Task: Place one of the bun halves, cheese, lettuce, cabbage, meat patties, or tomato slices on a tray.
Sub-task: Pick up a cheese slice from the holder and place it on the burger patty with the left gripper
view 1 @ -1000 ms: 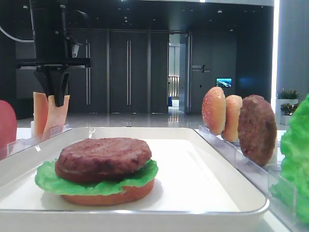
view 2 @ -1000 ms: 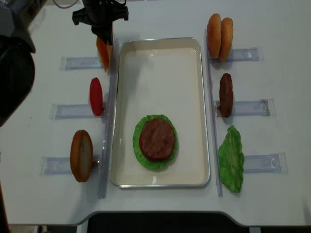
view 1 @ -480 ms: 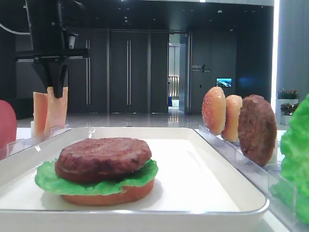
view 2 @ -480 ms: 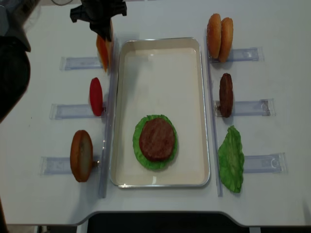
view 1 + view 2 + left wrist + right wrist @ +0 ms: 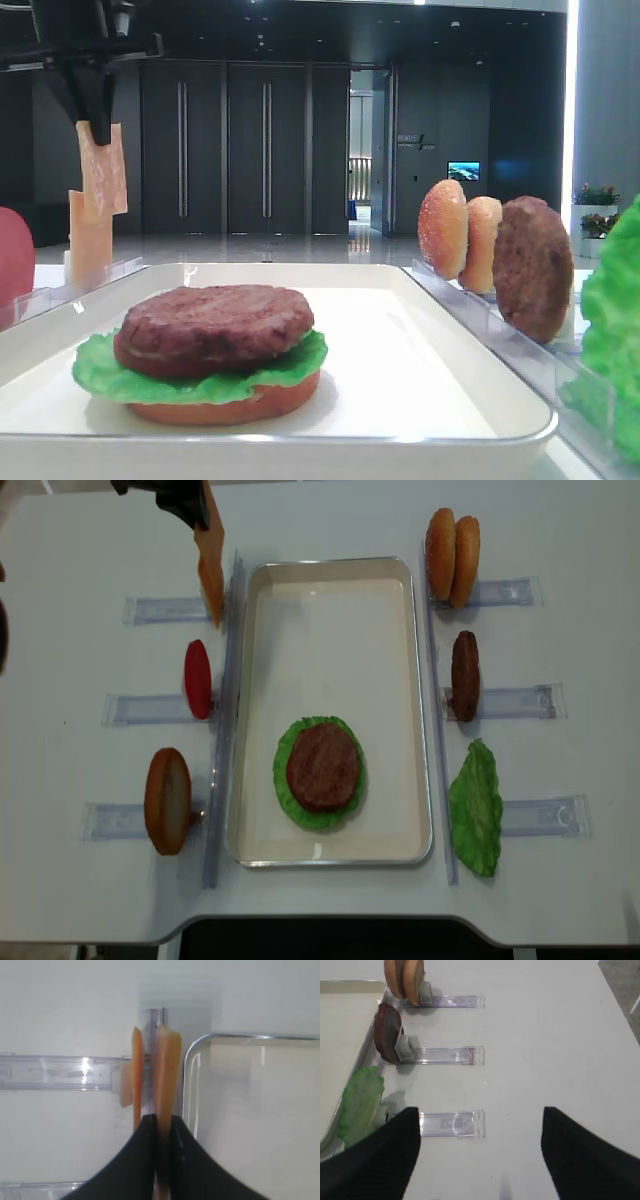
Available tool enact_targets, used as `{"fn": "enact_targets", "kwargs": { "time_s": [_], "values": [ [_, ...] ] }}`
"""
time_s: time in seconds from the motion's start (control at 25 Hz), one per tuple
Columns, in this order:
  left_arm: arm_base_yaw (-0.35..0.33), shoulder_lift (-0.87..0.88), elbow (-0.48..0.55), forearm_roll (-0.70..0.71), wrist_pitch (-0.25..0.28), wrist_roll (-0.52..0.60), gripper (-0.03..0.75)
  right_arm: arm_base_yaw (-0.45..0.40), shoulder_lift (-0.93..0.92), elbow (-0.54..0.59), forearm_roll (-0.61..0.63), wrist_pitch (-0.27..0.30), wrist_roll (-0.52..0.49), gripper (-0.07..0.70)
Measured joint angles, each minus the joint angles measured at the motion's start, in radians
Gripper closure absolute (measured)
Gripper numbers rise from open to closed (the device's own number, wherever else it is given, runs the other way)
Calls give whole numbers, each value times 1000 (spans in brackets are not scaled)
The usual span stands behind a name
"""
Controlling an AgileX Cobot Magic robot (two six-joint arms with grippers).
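A: Currently, side view: left tool (image 5: 97, 128) clamps one cheese slice (image 5: 103, 170), raised above its rack; patty (image 5: 215, 320) already on tray (image 5: 420, 350).

B: Wrist views: right tool (image 5: 480, 1150) open, empty. Overhead: cheese (image 5: 210, 555) hangs left of tray (image 5: 330, 580); placement remains.

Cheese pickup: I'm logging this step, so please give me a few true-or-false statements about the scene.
1. The left gripper is shut on a cheese slice lifted above its holder. True.
2. No cheese remains in the holder. False: a second slice stands there.
3. The tray holds a meat patty on lettuce. True.
4. The right gripper holds a bun half. False: it is open and empty above the table.
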Motion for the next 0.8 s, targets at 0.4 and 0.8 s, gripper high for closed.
{"fn": "enact_targets", "kwargs": {
  "time_s": [0.4,0.8],
  "values": [
    [2,-111,2,-92,7,0,683,0,0,0,0,0,0,145],
    [2,-286,179,-130,8,32,683,0,0,0,0,0,0,145]
  ]
}}
